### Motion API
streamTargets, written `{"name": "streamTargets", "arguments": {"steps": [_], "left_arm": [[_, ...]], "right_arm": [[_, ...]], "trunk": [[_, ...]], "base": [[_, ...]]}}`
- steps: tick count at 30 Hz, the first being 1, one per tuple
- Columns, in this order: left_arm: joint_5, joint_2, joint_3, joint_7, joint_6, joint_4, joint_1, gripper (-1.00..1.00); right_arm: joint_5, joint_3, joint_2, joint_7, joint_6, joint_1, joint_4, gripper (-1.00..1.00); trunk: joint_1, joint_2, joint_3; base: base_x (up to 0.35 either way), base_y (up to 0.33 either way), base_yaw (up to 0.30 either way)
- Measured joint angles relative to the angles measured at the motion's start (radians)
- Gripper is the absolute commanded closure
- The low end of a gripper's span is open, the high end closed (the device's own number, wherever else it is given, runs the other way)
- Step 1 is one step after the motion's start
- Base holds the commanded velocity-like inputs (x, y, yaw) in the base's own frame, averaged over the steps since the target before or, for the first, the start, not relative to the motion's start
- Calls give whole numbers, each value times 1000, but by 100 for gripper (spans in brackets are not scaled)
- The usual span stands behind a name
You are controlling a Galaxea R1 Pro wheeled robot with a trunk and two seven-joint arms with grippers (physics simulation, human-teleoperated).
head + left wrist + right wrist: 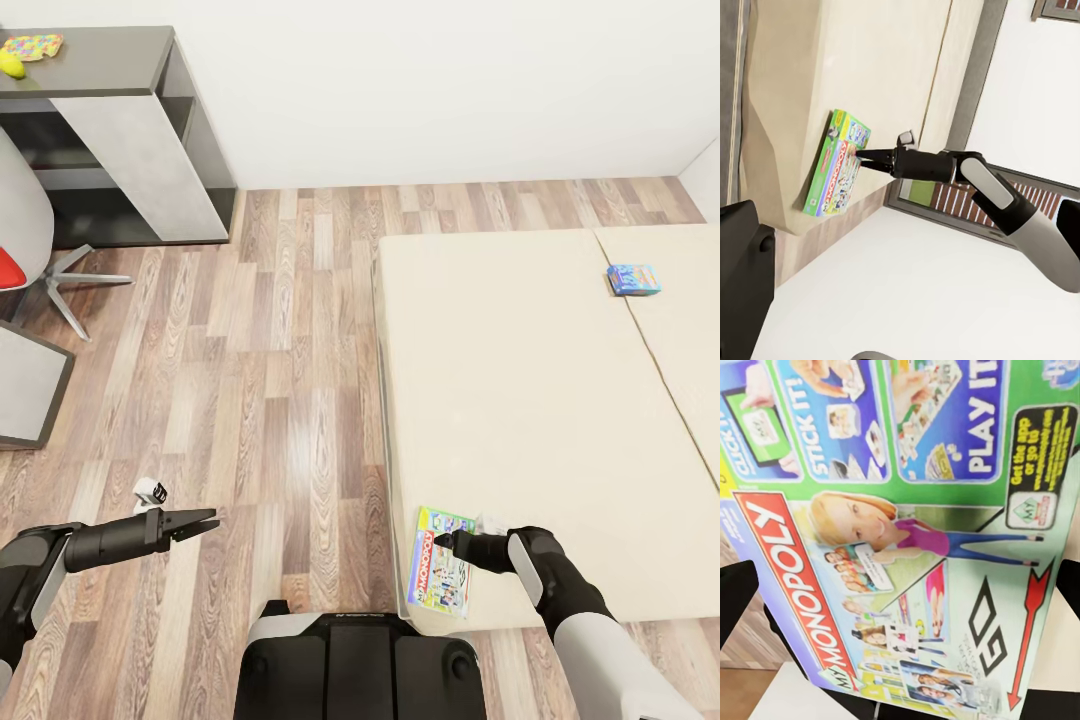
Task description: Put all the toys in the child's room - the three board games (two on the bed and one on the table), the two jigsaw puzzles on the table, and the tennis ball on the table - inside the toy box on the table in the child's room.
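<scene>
A green-white Monopoly board game (pixel 438 572) lies flat on the near left corner of the cream bed (pixel 520 400). My right gripper (pixel 447 542) hovers just over its top edge, open, its dark fingertips (pixel 736 600) spread to either side of the printed lid (pixel 907 547). The left wrist view catches that gripper (pixel 860 156) at the box (pixel 836 163). A blue board game (pixel 633 279) rests far right on the bed. On the dark table (pixel 100 60) at the back left lie a jigsaw puzzle (pixel 32 45) and the tennis ball (pixel 12 67). My left gripper (pixel 207 520) hangs open over the floor. The toy box is out of view.
A grey chair with a red seat (pixel 15 250) and star-shaped legs stands by the table. A grey flat panel (pixel 30 385) juts in at the left edge. Wood-plank floor (pixel 290 380) runs between the bed and the table. A white wall closes the back.
</scene>
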Motion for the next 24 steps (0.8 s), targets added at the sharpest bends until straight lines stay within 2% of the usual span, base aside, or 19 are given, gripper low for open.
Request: {"name": "streamTargets", "arguments": {"steps": [24], "left_arm": [[0,0,0,0,0,0,0,-100]], "right_arm": [[-7,0,-1,-1,0,0,-1,-100]], "trunk": [[0,0,0]], "base": [[-9,11,0]]}}
